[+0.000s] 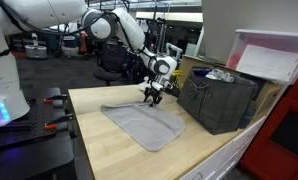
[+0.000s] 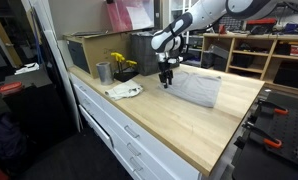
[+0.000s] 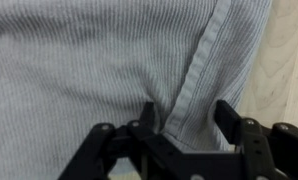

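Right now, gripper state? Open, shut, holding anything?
Gripper: open. The fingers stand apart low over the grey cloth, with nothing clamped between them.

dark crate [image 1: 221, 100] and metal cup [image 2: 103, 72] on table [image 1: 109, 148].

Even overhead light, soft shadows; wrist view sharp, exterior views softer.

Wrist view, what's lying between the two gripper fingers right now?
A raised hem of the grey ribbed cloth runs between the fingers of the gripper, which stand apart on either side of it. The wrist view shows it.
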Controlling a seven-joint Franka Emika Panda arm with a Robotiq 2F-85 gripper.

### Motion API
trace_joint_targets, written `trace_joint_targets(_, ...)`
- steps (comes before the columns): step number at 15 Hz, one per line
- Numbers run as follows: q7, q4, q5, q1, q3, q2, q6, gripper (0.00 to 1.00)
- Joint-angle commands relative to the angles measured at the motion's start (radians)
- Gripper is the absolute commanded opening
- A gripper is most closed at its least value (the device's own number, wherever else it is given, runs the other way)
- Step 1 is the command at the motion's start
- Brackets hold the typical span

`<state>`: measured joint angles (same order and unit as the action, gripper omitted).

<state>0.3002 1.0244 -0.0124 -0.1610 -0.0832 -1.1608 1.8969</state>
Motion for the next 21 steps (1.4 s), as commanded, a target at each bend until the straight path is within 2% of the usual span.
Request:
trace_joint_targets(1, -0.039, 0.052, 0.018, -0.012, -0.002, 0.048, -0.021, 0.36)
trace_joint_targets(2, -0.044, 0.053, 0.016, -0.012, -0.001, 0.052, -0.02, 0.27)
trace_joint_targets(3, -0.049, 0.055, 0.011, -0.011, 0.002, 0.058, -0.018, 0.7)
trace_joint_targets(4, -0.056, 0.059, 0.011, -0.012, 0.003, 0.065, -0.017, 0.66)
trace_joint_targets(5, -0.065, 0.062, 0.01, -0.012, 0.003, 0.069, -0.015, 0.67)
trace_joint_targets(6, -0.069, 0.066, 0.009, -0.012, 0.003, 0.073, -0.014, 0.36)
trace_joint_targets(7, -0.073, 0.067, 0.009, -0.011, 0.004, 0.076, -0.015, 0.27)
trace_joint_targets(8, -0.081, 0.068, 0.008, -0.011, 0.003, 0.078, -0.016, 0.25)
trace_joint_targets(10, -0.085, 0.068, 0.008, -0.01, 0.002, 0.08, -0.021, 0.1)
trace_joint_targets(11, -0.087, 0.068, 0.008, -0.01, 0.002, 0.081, -0.021, 0.12)
trace_joint_targets(12, -0.091, 0.069, 0.008, -0.009, 0.002, 0.082, -0.022, 0.0)
trace_joint_targets(17, -0.098, 0.075, 0.006, -0.006, 0.001, 0.09, -0.021, 0.0)
trace_joint_targets(18, -0.102, 0.076, 0.003, -0.004, 0.004, 0.09, -0.018, 0.26)
trace_joint_targets(19, -0.107, 0.077, -0.001, -0.001, 0.008, 0.089, -0.014, 0.27)
trace_joint_targets(21, -0.116, 0.076, -0.009, 0.006, 0.015, 0.083, -0.01, 0.4)
